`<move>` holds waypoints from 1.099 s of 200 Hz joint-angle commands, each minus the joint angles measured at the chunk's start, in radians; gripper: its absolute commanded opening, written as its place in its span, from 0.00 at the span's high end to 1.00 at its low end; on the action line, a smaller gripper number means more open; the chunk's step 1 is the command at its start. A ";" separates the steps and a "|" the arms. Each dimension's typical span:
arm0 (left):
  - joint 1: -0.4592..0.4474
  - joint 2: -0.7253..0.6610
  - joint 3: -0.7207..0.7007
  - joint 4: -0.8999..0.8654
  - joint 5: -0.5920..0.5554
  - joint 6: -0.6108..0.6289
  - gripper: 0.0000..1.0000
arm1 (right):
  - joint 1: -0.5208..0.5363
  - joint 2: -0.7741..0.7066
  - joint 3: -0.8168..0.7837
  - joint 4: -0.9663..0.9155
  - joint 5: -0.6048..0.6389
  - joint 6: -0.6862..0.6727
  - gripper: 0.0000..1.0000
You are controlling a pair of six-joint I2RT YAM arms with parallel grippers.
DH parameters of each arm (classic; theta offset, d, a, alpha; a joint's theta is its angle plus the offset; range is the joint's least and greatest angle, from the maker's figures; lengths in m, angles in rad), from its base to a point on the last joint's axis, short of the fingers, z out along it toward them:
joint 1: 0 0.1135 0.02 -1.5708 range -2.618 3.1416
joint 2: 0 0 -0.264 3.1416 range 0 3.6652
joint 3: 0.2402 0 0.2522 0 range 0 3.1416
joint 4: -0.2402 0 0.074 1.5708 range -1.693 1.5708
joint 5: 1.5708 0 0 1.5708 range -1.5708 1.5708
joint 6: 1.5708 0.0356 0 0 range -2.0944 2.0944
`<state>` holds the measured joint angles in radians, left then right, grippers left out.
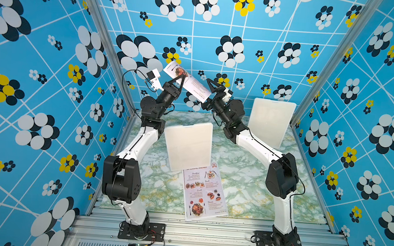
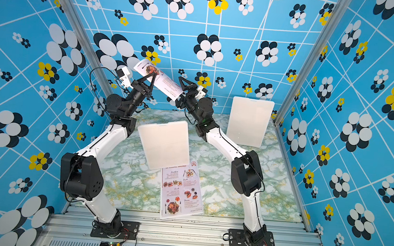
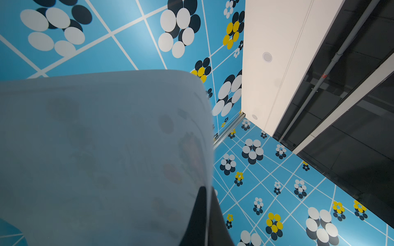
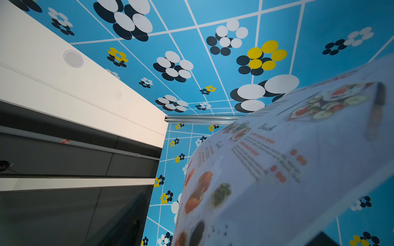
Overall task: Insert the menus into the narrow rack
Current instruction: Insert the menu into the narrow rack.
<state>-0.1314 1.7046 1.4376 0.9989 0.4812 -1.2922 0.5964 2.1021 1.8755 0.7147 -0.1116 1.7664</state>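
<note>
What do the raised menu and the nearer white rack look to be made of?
The raised menu is probably laminated or coated paper: thin, printed, slightly shiny, and it curves in the wrist views. The nearer rack is likely frosted plastic: milky, translucent, rigid and flat-sided.

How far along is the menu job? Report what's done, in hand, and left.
Done: nothing yet; no menu shows in the nearer rack or the far rack.
In hand: the left gripper is shut on the raised menu, held high in the air. The right gripper appears open by its lower end.
Left: seat that menu, then the second menu, lying flat on the table by the nearer rack.
</note>
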 commanded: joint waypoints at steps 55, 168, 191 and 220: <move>0.010 -0.088 -0.034 0.047 0.084 -0.023 1.00 | -0.040 -0.010 -0.010 0.018 0.023 -0.041 0.11; 0.070 -0.129 -0.087 0.049 0.220 -0.014 1.00 | -0.074 -0.061 -0.006 -0.050 -0.032 -0.148 0.45; 0.089 -0.116 -0.077 0.051 0.260 -0.017 1.00 | -0.080 -0.082 0.020 -0.113 -0.068 -0.207 0.51; 0.091 -0.100 -0.064 0.040 0.311 0.008 1.00 | -0.080 -0.085 0.078 -0.192 -0.111 -0.269 0.63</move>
<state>-0.0448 1.6085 1.3640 1.0096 0.7139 -1.3094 0.5182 2.0689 1.8961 0.5842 -0.1638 1.5803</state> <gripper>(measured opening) 0.056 0.413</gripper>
